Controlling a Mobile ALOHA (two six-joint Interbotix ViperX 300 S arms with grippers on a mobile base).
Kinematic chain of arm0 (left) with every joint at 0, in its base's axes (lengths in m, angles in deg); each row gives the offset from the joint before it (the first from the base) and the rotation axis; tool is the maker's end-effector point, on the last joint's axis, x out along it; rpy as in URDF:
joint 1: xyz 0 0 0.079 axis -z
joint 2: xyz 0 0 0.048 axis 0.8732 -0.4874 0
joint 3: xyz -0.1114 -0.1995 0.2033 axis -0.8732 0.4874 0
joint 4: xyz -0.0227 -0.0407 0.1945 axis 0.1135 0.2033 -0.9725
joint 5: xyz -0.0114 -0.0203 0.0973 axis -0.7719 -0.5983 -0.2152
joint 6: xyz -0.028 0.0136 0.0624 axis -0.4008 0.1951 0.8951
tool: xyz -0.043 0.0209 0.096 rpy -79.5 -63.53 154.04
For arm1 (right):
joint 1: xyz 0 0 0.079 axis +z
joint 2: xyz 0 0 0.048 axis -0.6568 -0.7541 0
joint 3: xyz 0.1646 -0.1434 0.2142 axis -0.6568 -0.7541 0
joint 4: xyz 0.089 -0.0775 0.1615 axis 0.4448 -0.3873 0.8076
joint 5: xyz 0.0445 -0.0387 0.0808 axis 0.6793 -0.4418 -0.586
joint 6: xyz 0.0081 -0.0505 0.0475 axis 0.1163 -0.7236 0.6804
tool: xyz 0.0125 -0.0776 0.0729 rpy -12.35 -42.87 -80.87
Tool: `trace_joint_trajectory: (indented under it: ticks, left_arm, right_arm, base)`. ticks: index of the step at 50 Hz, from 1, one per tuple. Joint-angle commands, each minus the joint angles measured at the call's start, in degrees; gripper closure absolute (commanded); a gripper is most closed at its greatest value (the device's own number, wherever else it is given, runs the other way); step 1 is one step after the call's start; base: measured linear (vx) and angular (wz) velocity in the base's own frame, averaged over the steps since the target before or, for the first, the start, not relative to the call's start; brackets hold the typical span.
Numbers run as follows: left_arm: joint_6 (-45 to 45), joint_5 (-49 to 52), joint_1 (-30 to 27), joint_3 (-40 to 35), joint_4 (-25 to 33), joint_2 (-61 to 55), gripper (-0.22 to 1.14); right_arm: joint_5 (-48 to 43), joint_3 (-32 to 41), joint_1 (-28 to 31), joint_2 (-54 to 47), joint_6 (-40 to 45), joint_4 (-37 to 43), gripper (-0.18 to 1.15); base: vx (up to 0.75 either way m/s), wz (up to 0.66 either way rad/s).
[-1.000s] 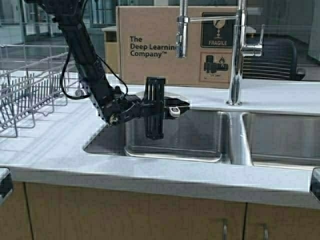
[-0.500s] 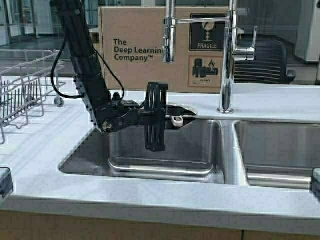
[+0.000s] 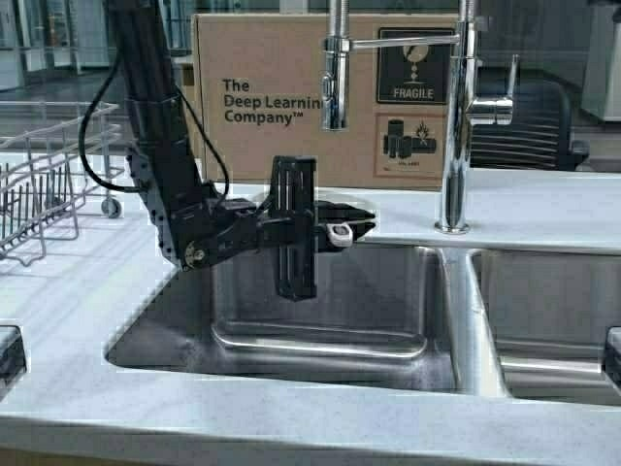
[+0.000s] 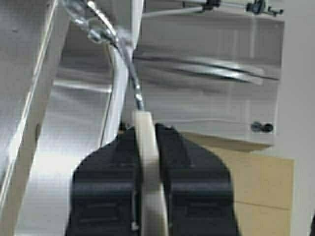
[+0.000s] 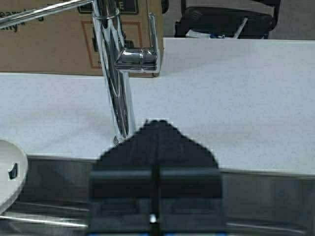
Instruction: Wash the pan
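Observation:
My left gripper point(image 3: 342, 221) hangs over the far edge of the left sink basin point(image 3: 320, 311), under the faucet's spray head point(image 3: 336, 83). It is shut on the cream-white handle point(image 3: 338, 233) of the pan. In the left wrist view the handle point(image 4: 147, 162) is clamped between the black fingers of my left gripper point(image 4: 146, 130), and the pan point(image 4: 118, 78) shows edge-on beyond them. The pan's white handle end point(image 5: 9, 177) also shows in the right wrist view. My right gripper point(image 5: 156, 124) is shut and empty, low at the sink's front, facing the faucet column point(image 5: 118, 93).
A tall chrome faucet point(image 3: 456, 126) stands behind the divider between the two basins; the right basin point(image 3: 553, 291) is beside it. A wire dish rack point(image 3: 39, 194) sits on the counter at left. A cardboard box point(image 3: 281, 68) stands against the back.
The robot has driven closer to the sink, so the whole scene has shifted and grown. The left gripper still holds the pan handle in the same pose.

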Motion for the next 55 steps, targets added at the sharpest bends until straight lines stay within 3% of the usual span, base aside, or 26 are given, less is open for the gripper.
trace_joint_trajectory:
  ticks: [1,10,14,18,24,26,32,55]
  left_arm:
    - [1.1,-1.9,1.6,0.4,0.0,3.4,0.89]
    - [1.1,-2.3,2.7,0.8,0.2,3.6,0.89]
    - [1.1,-2.3,3.1,0.9,0.2,3.8,0.89]
    - [1.1,-2.3,3.1,1.1,0.3,3.8,0.89]
    - [1.1,-2.4,3.1,1.8,0.3,4.1,0.89]
    - [1.2,-2.4,3.2,2.0,0.3,4.2,0.89]
    - [1.2,-2.5,3.1,2.3,0.6,4.3,0.89]
    - [1.1,-2.4,3.2,1.8,1.0,4.0,0.89]
  right_arm:
    - [-0.6,1.4,0.1,-1.8,0.0,-0.1,0.89]
    - [-1.1,4.7,0.1,-6.5,0.1,-0.1,0.88]
    - [-1.4,7.7,0.1,-11.0,0.0,-0.1,0.77]
    - [-1.0,11.8,0.1,-17.3,-0.1,-0.1,0.51]
    - [0.3,18.6,0.1,-26.8,0.0,-0.7,-0.02]
    - [0.8,20.8,0.1,-29.4,0.2,-1.4,-0.12]
    - [2.8,26.9,0.1,-35.6,0.4,-2.1,-0.05]
    - [4.3,41.3,-0.4,-49.3,-0.1,-2.5,-0.06]
  base:
    - [0.1,0.08]
    - [0.07,0.06]
    - [0.05,0.04]
    - [0.05,0.03]
    - [0.03,0.02]
    - [0.02,0.01]
    - [0.01,0.01]
    - [0.0,0.0]
